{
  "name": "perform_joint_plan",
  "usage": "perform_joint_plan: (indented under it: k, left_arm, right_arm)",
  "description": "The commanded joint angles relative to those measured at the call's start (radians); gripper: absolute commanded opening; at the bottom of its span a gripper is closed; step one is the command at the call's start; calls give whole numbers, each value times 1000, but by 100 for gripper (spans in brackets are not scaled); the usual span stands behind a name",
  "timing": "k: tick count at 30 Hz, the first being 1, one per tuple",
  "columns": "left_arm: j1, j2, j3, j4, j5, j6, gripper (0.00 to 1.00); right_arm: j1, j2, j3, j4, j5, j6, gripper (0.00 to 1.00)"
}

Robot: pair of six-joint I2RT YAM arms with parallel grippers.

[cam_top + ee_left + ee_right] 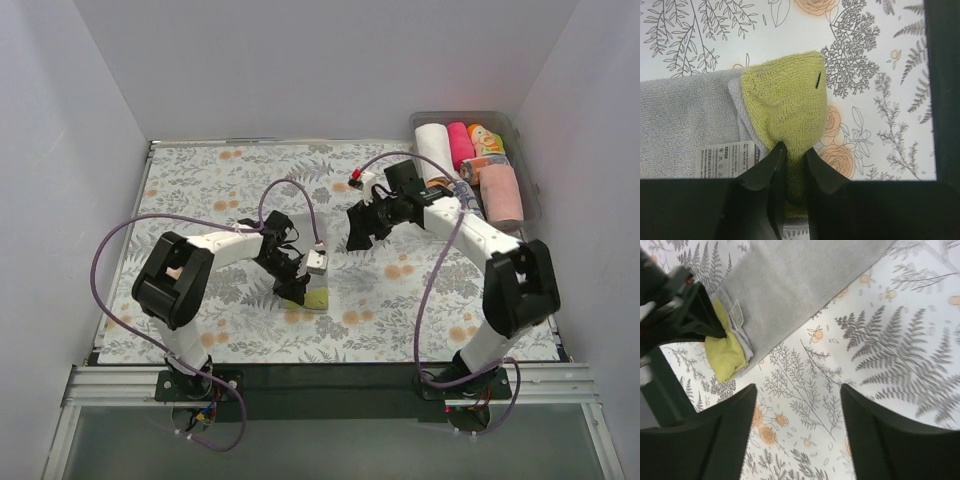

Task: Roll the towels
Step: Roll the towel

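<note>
Yellow-green terry towel (785,95), grey backing: flat at centre of floral-covered bench (190,180), near end folded over. Soft, light, limp; best held at folded edge. Left gripper (794,147): nearly closed, pinching fold. Right gripper (797,390): wide open, empty, near towel.

One flat towel (790,290) lies near the middle of the bench (200,180), its length running from the near edge toward the far edge. Its near end is folded up, and the left tool (792,147) pinches it there. The right tool (358,232) hangs to the right of this towel, apart from it. In the far right corner stands a bin (528,165) with rolled towels (460,145) side by side in it.
</note>
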Motion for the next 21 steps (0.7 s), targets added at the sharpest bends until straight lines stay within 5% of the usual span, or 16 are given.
perform_joint_plan:
  k: [1,6,10,13,21]
  left_arm:
    - [16,143,6,-210,7,-20,5]
    - [51,223,62,-206,-6,-73,5]
    - [51,283,86,-207,-7,-90,5]
    - [54,337,124,-215,-13,-100,5]
    - [70,424,172,-220,8,-129,6]
  right_arm:
    - [19,-177,-48,87,112,-59,68]
    - [19,-336,-58,158,202,-46,98]
    - [18,-356,-21,112,298,-29,98]
    - [18,-369,-24,-2,102,-223,99]
    - [257,-369,-176,-43,183,-414,91]
